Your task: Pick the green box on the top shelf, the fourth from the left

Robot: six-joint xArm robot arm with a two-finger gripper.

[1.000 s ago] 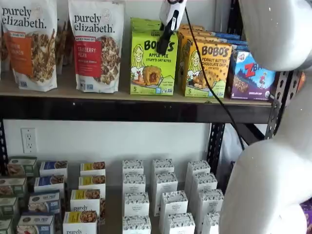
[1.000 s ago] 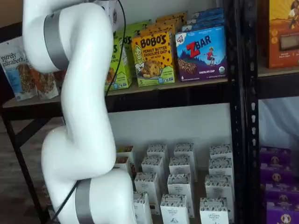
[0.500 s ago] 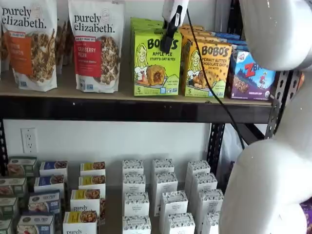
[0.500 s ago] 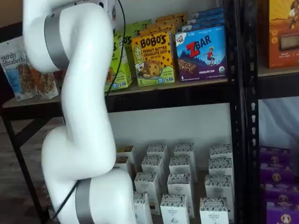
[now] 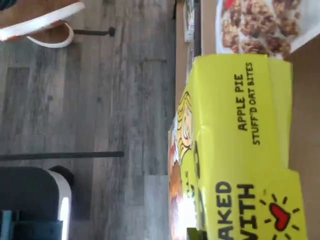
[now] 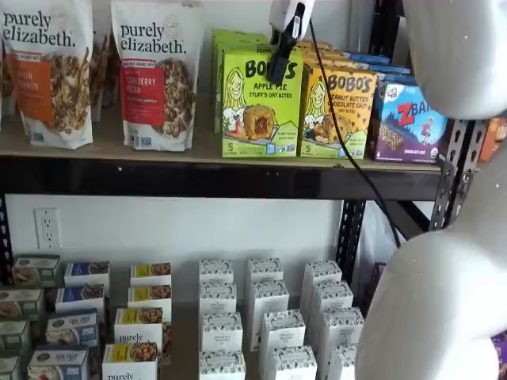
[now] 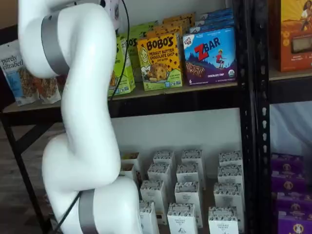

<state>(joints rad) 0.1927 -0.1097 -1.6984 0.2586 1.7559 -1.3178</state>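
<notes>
The green box (image 6: 261, 103), stood at the front edge of the top shelf (image 6: 198, 176), is clamped at its upper edge by the closed gripper (image 6: 279, 67); light, crushable cardboard is judged, so gentle pressure is advised.

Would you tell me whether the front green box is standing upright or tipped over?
Upright: the green box shows its printed face level in a shelf view, base near the top shelf front edge.

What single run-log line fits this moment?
gripper: shut on lime-green cardboard Bobo's apple pie box | box: at tan wood-look top shelf front edge
</notes>
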